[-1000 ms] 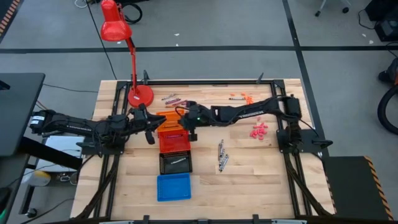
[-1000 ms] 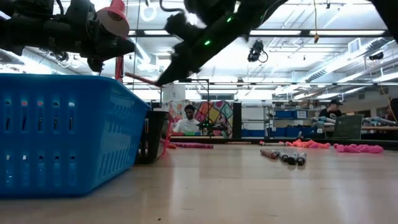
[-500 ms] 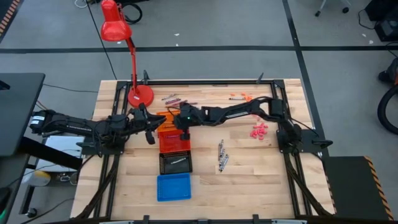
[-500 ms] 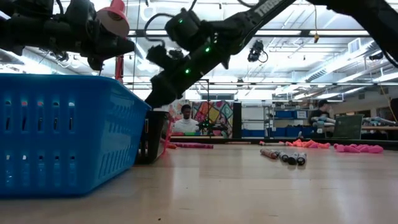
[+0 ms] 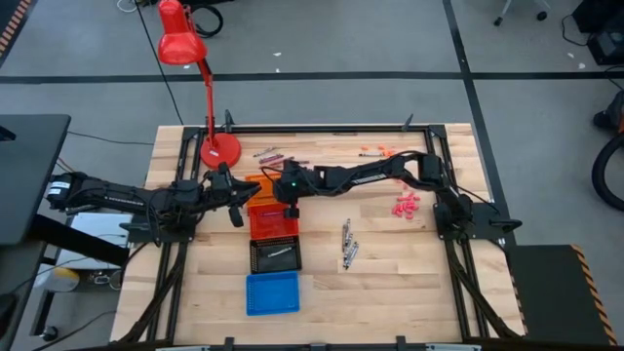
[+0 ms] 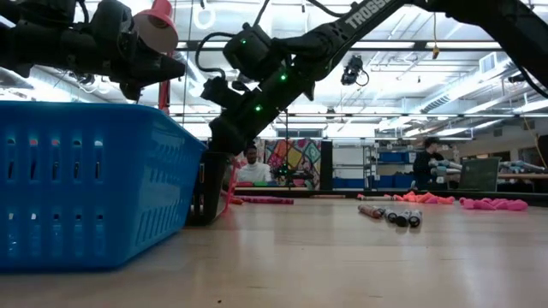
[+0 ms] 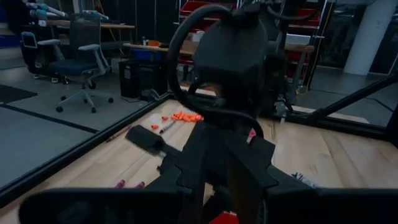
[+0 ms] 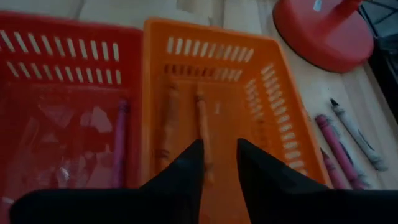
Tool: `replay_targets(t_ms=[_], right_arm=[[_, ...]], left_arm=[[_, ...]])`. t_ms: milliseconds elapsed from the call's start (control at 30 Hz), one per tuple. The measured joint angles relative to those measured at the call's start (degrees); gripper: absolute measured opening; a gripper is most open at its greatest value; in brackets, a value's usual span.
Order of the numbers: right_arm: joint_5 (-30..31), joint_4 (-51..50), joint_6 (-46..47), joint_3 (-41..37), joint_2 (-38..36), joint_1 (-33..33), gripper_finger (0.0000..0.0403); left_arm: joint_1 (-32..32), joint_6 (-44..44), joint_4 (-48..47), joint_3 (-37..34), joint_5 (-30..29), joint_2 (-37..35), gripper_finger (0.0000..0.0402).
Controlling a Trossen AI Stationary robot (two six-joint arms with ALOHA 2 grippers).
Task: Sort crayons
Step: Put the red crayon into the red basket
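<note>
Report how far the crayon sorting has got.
Partly done. Done: orange crayons lie in the orange tray, and a pink one in the red tray. In hand: the right gripper hovers over the orange tray, jaws apart and empty. Left: the loose crayons by the lamp base and other piles on the table.

Probably a robotics lab, exposed ceiling ducts (image 6: 479, 81), storage shelves (image 6: 394, 167), office chair (image 7: 87, 62), workbenches

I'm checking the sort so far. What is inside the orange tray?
The orange slotted plastic tray holds two orange crayons lying side by side on its floor. The right gripper hovers just above, open, and hides the nearer part of the floor.
</note>
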Motion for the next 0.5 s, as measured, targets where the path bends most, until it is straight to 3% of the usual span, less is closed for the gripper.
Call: replay_targets(t_ms=[500], right_arm=[[10.9, -18.6, 0.3, -0.2, -9.7, 0.1, 0.0110]], left_arm=[[0.0, -0.5, -1.1, 0.0, 0.0, 0.0, 0.0071]])
